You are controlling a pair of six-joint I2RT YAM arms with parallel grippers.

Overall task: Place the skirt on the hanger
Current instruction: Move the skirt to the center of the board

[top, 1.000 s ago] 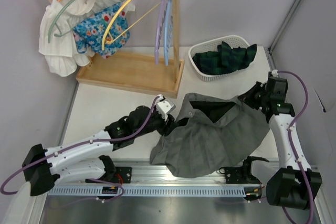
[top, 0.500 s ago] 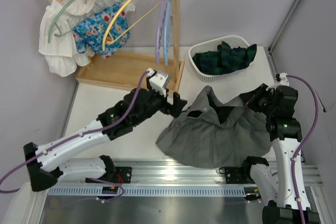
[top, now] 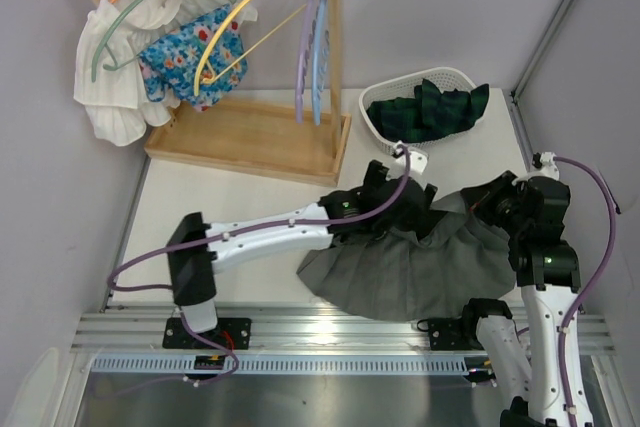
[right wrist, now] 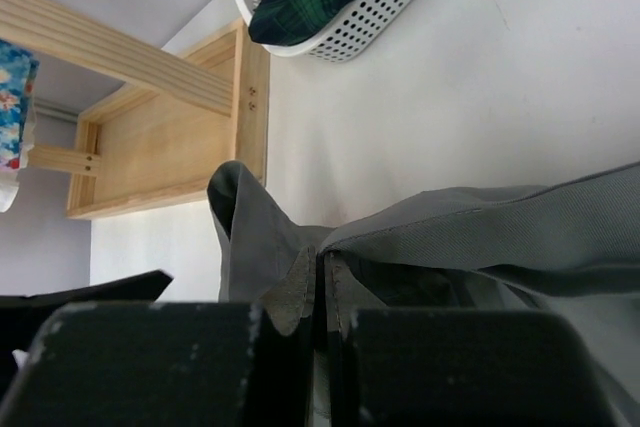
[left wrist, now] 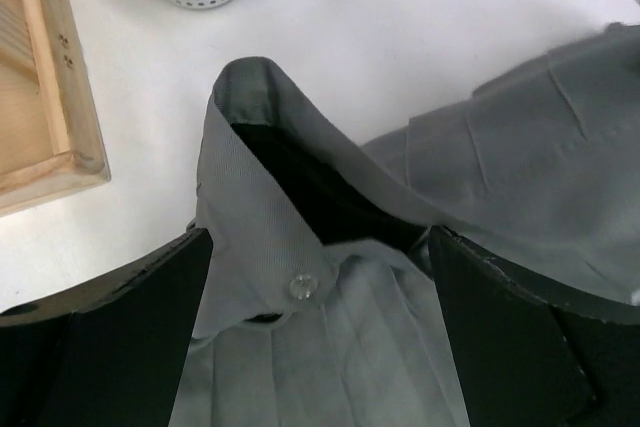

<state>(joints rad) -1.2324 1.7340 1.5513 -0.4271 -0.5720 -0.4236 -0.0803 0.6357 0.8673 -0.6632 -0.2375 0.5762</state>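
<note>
Lying spread on the counter (top: 230,197) just on the near side of the white basket (top: 415,112), the grey skirt (top: 420,267) has its waistband lifted toward that basket. Right tool (right wrist: 322,292) is clamped together on the waistband edge. Left tool (left wrist: 320,277) stands apart over the buttoned waistband, gripping nothing. Hangers (top: 318,57) hang on the wooden rack (top: 250,137) left of the basket, well apart from the skirt.
</note>
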